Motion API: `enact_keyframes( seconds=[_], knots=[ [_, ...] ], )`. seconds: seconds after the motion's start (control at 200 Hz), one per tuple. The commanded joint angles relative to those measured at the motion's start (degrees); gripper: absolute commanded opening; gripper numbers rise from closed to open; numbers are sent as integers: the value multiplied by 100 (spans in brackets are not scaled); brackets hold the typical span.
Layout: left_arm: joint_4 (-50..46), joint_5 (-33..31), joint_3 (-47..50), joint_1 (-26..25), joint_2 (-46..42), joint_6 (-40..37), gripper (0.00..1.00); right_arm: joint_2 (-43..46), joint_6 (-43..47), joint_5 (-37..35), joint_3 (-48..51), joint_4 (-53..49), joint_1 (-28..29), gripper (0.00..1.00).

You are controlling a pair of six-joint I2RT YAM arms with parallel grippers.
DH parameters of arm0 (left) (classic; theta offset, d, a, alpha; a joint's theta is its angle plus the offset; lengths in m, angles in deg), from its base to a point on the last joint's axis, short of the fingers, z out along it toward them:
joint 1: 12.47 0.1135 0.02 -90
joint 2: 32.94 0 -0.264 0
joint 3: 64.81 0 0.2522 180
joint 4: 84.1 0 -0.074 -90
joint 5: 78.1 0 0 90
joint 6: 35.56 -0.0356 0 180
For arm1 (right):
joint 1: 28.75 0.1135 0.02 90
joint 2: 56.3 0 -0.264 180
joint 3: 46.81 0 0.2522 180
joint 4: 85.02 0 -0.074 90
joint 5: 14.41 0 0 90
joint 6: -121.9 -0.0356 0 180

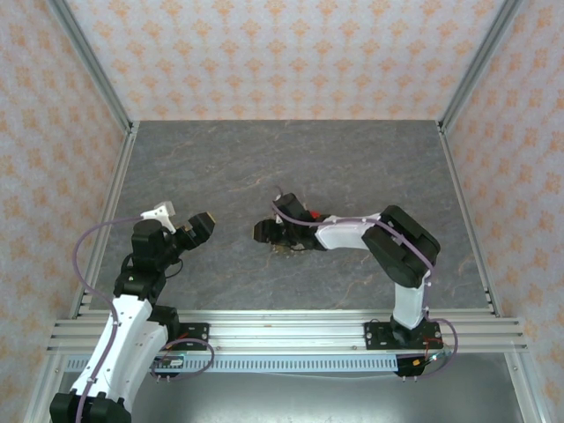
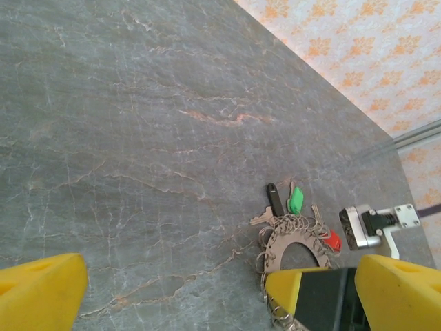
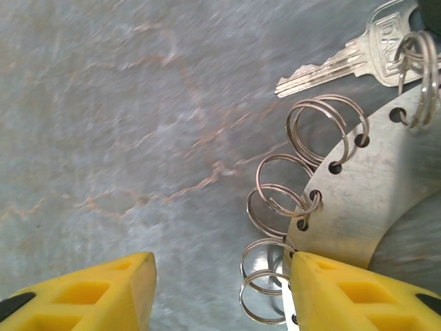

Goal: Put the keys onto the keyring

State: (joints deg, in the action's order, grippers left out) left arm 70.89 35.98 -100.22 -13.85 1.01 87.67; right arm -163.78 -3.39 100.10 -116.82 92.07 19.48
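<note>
**While the ring (image 1: 286, 249) lies flat mid-table, both sets of jaws stand spread**

Where the right arm folds at its elbow and stretches left across the table (image 1: 264, 159), the right gripper (image 1: 267, 233) sits low, just beside the ring. The left arm stands up from its base and bends toward the centre. The left gripper (image 1: 199, 226) points at the ring from well apart.

From above the ring is a small brownish smudge. The right wrist view gives the detail: the right gripper (image 3: 220, 296) is open with table and a few wire loops between its fingers, one finger (image 3: 358, 296) at the plate's edge. The jagged rim is small wire loops (image 3: 324, 131) threaded through holes, and a silver key (image 3: 344, 58) hangs on one.

The left wrist view adds colour. The left gripper (image 2: 220, 303) is wide open, and the keys (image 2: 295, 200) – green, black and red heads – fan around the rim. A yellow-and-black block (image 2: 320, 300) overlaps the ring's near edge; whose finger it is I cannot tell.
</note>
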Motion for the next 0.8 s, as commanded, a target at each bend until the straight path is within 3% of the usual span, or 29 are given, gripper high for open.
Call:
enact_keyframes(
  seconds=[0.0,0.29,0.48,0.796],
  knots=[
    [-36,80,-67,16,101,87,100,127,-365,-136,497,216,65,55],
    [259,70,90,12,232,347,100,1800,222,-1436,1286,-538,-343,60],
    [223,38,217,-2,184,413,100,2273,21,-961,1987,-174,-1204,60],
    [616,154,319,-10,429,526,100,2424,276,-1219,1942,-795,-1410,64]
  ],
)
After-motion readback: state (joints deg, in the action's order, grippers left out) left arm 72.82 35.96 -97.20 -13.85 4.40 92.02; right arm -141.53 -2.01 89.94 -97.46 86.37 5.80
